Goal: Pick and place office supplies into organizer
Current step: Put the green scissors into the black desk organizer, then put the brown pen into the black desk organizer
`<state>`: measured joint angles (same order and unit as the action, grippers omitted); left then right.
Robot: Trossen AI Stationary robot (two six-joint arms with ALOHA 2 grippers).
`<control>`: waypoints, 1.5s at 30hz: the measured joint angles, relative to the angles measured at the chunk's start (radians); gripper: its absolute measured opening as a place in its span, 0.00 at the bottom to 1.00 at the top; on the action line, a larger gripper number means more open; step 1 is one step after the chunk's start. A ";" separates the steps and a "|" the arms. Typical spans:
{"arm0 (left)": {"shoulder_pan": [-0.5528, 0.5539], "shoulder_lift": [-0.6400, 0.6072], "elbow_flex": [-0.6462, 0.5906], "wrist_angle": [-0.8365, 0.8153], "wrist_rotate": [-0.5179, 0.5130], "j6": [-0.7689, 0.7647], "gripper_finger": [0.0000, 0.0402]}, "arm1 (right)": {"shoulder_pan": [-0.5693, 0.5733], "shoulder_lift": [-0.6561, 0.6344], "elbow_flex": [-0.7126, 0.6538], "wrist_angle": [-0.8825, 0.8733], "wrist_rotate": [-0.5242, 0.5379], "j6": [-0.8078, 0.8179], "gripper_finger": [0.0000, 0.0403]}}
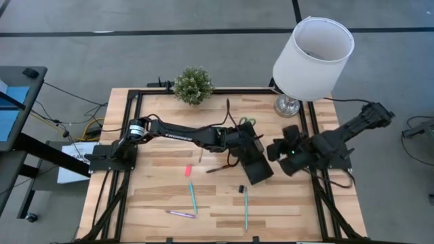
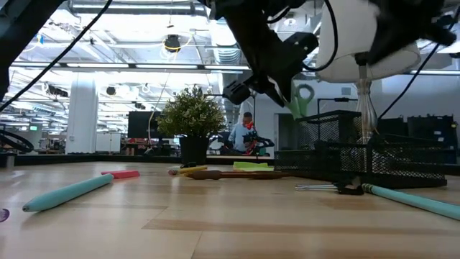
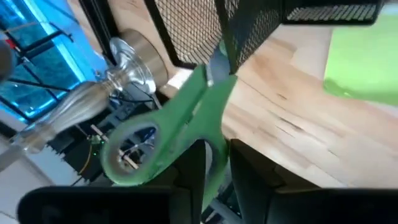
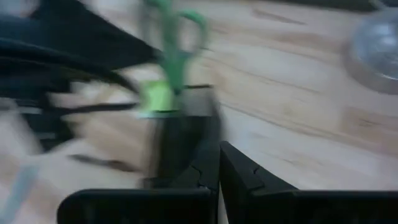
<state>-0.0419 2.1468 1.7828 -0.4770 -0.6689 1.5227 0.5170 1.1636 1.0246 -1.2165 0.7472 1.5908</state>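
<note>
Scissors (image 1: 247, 123), green-handled, stand blades-down in the upper end of the black mesh organizer (image 1: 255, 163) as seen from above, with the left gripper (image 1: 239, 135) right at them near mid-table. The right gripper (image 1: 281, 150) is moving just beside the organizer's far side, below the white lamp (image 1: 312, 51). On the bare wood lie a pink eraser (image 1: 188, 170), two teal pens (image 1: 192, 196), a purple pen (image 1: 182, 214) and a small black clip (image 1: 241, 189); a potted plant (image 1: 193, 85) sits at the back edge.

From table height the scissors' green loop (image 2: 303, 97) pokes up above the mesh wall (image 2: 359, 155), the left arm's dark bulk crowding it from above. A lime sticky-note pad (image 2: 253, 165) lies flat behind a pencil.

The left wrist camera shows the handle (image 3: 165, 134) pinched between that arm's own fingers (image 3: 186, 186), the blades already past the mesh rim. The fingers look only barely apart, so I would say the grip is loosening, not yet clear. To finish well, I'd open fully before lifting, then rise straight up so a finger does not hook the loop and drag the scissors back out or tip the light tray.

The right wrist camera, blurred, shows its own fingers (image 4: 217, 171) pressed together, empty, facing the organizer (image 4: 180, 137) and scissors (image 4: 174, 50).
</note>
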 joint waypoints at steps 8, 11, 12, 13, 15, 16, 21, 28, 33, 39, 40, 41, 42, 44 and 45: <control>-0.030 0.000 0.000 0.077 0.026 -0.011 0.20 | 0.144 0.000 0.117 -0.002 0.150 -0.033 0.00; -0.049 0.000 0.000 0.094 0.018 -0.010 0.20 | 0.159 0.001 0.125 0.000 0.152 -0.043 0.00; -0.058 0.000 0.000 0.100 0.016 -0.012 0.20 | 0.163 0.002 0.125 0.001 0.152 -0.043 0.00; -0.066 0.000 0.000 0.110 0.009 -0.018 0.20 | 0.166 0.002 0.125 0.001 0.152 -0.043 0.00; -0.084 0.000 0.000 0.125 -0.027 -0.032 0.20 | 0.171 0.002 0.125 0.007 0.152 -0.043 0.00; -0.094 0.001 0.000 0.137 -0.059 -0.040 0.20 | 0.172 0.002 0.125 0.012 0.152 -0.044 0.00; -0.142 0.000 0.065 0.048 -0.262 -0.257 0.20 | 0.184 0.002 0.125 0.053 0.153 -0.079 0.00; -0.144 -0.013 0.288 -0.571 0.214 -1.420 0.20 | 0.247 0.000 0.125 0.073 0.220 -0.083 0.00; -0.131 -0.002 0.283 -0.645 0.486 -1.637 0.20 | 0.249 0.000 0.125 0.073 0.234 -0.084 0.00; -0.143 0.002 0.228 -0.893 0.616 -1.516 0.20 | 0.263 0.000 0.125 0.085 0.223 -0.081 0.00; -0.139 -0.003 0.226 -0.958 0.602 -1.495 0.20 | 0.271 0.000 0.125 0.088 0.223 -0.081 0.00; -0.134 -0.007 0.225 -1.010 0.579 -1.480 0.20 | 0.278 0.000 0.125 0.089 0.223 -0.081 0.00; -0.129 -0.015 0.225 -1.048 0.564 -1.474 0.20 | 0.283 0.000 0.125 0.089 0.223 -0.081 0.00; -0.115 -0.041 0.225 -1.074 0.578 -1.463 0.20 | 0.289 -0.001 0.125 0.089 0.223 -0.081 0.00; -0.107 -0.062 0.225 -1.073 0.587 -1.461 0.20 | 0.289 0.000 0.125 0.089 0.223 -0.081 0.00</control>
<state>-0.1491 2.0850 2.0079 -1.5499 -0.0818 0.0616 0.8055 1.1633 1.1500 -1.1278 0.9707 1.5100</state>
